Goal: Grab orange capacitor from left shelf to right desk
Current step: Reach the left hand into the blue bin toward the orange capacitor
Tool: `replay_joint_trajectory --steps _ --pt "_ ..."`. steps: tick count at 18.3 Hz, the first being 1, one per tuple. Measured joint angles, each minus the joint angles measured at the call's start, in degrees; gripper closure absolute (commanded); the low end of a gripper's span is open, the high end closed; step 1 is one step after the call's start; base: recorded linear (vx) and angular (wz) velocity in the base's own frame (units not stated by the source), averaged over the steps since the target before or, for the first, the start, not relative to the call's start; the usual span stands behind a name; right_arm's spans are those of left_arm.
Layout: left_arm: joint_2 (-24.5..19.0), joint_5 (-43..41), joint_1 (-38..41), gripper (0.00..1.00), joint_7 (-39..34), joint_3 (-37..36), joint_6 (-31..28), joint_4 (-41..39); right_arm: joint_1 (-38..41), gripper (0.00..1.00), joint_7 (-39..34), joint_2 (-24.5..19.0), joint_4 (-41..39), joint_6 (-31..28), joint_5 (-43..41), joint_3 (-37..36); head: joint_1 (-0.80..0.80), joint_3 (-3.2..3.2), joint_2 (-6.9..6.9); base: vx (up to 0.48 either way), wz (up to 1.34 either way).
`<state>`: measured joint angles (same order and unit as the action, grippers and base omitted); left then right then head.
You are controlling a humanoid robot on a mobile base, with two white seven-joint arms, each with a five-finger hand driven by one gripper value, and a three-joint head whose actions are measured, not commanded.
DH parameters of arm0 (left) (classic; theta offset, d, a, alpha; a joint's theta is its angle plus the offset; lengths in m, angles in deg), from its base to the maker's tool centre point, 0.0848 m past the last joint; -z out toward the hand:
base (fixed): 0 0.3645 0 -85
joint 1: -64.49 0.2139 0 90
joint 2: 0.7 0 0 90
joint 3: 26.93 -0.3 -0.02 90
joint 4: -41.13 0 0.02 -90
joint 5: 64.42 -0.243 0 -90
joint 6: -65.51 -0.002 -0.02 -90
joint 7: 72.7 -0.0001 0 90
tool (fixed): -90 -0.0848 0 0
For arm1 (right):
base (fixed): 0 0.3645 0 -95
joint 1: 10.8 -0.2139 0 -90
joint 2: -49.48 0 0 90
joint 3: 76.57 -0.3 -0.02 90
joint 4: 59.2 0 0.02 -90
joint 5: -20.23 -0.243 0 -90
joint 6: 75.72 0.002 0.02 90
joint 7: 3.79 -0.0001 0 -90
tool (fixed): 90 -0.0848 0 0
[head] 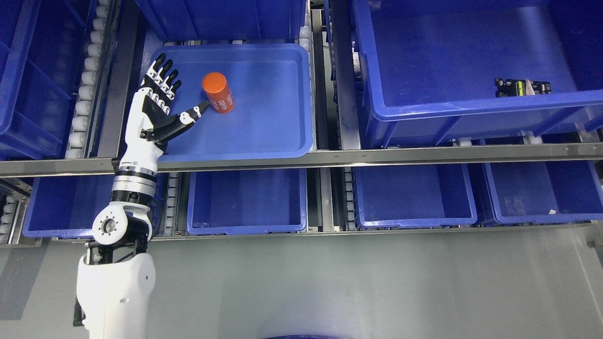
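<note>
From my remote station I see a metal flow-rack shelf [330, 157] spanning the full width of the head view, its horizontal steel rail crossing the middle of the frame and white roller tracks running up between the bays. The largest item on it is a deep blue plastic bin [471, 108] at upper right, which holds a small black circuit board with a green component [522, 87] near its right wall. Below the rail I count a row of lower blue plastic bins [245, 228], set side by side. On the upper level, left of centre, sits a shallow blue plastic tray [282, 141] with rounded corners. The robot's white-and-black left arm [123, 263] rises from the lower left corner and crosses the rail, and its left hand [158, 106] lies over the tray's left edge. I read the hand as spread wide and holding nothing: four fingers [162, 75] point up and away, while the thumb [191, 115] stretches to the right. The orange cylindrical capacitor [218, 92] with white print on its side stands upright on the tray floor, in the tray's upper-left part. The thumb tip is at the capacitor's lower left side; I cannot tell whether it touches.
</note>
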<state>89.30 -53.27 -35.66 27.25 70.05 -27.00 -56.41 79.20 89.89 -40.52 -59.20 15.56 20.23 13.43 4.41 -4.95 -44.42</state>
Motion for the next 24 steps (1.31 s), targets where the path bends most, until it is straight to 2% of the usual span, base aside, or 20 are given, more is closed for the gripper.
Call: replay_joint_trajectory --steps 6,11,24 --pt "0.0 -0.1 -0.9 0.00 0.4 -1.4 -0.5 0.6 0.0 0.00 0.0 0.0 0.0 0.0 0.0 0.0 0.00 0.00 0.00 0.000 0.00" --pt "-1.7 -0.4 -2.4 0.00 2.7 -2.1 -0.6 3.0 0.0 0.00 0.0 0.0 0.0 0.0 0.0 0.0 0.00 0.00 0.00 0.000 0.00" --pt "-4.2 -5.0 -10.9 0.01 5.0 -5.4 -0.1 14.4 0.0 0.00 0.0 0.0 0.0 -0.1 0.0 0.0 0.00 0.00 0.00 0.000 0.00"
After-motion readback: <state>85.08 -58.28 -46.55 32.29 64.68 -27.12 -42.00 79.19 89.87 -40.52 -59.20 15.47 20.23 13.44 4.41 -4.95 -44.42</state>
